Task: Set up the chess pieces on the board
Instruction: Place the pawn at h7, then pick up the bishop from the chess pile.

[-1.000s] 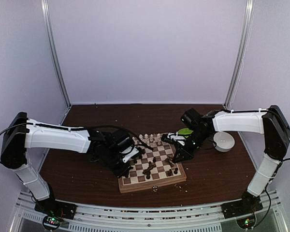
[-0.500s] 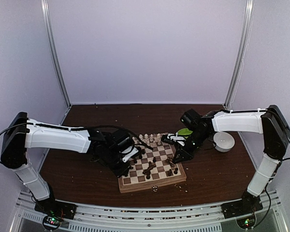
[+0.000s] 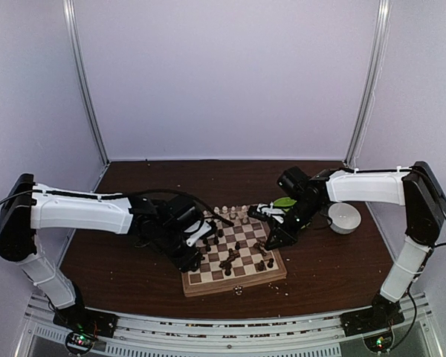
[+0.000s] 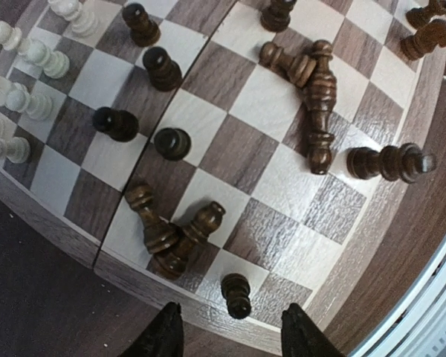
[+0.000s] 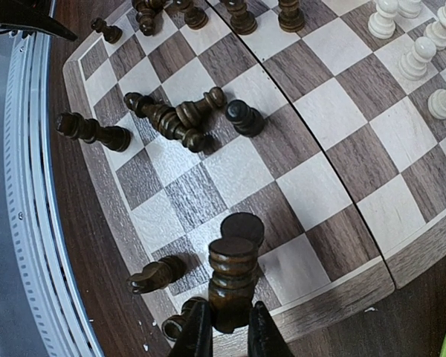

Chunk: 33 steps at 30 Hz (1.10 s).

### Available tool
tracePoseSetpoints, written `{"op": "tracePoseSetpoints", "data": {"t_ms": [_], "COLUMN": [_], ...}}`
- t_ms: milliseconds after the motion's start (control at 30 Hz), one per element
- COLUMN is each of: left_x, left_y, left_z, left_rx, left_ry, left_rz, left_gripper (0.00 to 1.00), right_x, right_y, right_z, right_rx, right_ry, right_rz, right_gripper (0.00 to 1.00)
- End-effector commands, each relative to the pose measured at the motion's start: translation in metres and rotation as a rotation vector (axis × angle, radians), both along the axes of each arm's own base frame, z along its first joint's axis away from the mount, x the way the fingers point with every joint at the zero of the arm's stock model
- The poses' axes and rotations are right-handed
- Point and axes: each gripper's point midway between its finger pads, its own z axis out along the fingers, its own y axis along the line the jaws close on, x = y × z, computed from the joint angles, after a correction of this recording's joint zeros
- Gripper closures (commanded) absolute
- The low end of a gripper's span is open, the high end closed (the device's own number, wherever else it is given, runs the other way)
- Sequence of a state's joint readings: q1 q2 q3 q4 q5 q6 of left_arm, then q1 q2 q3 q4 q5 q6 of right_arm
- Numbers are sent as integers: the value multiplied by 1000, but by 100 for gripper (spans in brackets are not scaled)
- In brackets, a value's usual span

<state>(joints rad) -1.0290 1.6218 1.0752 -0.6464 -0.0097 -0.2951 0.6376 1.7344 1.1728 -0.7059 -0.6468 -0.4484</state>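
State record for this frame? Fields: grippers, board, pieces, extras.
left gripper: open, empty, at board edge near a dark pawn
right gripper: shut on held dark piece, upright
board: flat on table
pale pieces: standing along far edge
dark pieces: scattered, several toppled
white bowl: right of board

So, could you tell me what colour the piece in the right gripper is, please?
Dark brown; the piece shows best in the right wrist view.

Writing on the board (image 4: 234,152): none you can read.
Brands, numbers, signs elsewhere: none you can read.
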Motion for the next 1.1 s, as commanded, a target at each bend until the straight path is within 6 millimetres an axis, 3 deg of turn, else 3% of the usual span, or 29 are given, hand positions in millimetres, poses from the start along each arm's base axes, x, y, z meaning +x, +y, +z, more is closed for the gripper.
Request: {"op": "tracePoseSetpoints", "data": {"t_ms": [0, 167, 333, 467, 567, 700, 833, 1067], "left_x": [6, 23, 42, 49, 56, 61, 59, 43], "left_y": [-7, -19, -73, -106, -128, -136, -134, -156], "left_z": [38, 81, 138, 169, 162, 158, 155, 143], "left_rx": [-81, -209, -631, -888, -940, -1025, -1094, -1191], "left_ry": [-71, -181, -318, -428, -445, -454, -444, -365], "left_rz": [1, 52, 55, -10, -47, -57, -82, -237], "left_gripper": [50, 43, 37, 34, 33, 31, 28, 27], "right_x": [7, 7, 5, 2, -1, -4, -7, -7], "right_y": [3, 4, 8, 11, 12, 10, 7, 9], "right_z": [24, 45, 83, 111, 129, 144, 147, 154], "right_rx": [46, 93, 175, 223, 242, 260, 262, 282], "right_ry": [-53, -72, -108, -111, -118, -139, -147, -150], "right_rz": [-7, -19, -28, -18, -10, -9, -14, -20], "right_gripper": [99, 99, 99, 99, 99, 99, 99, 99]}}
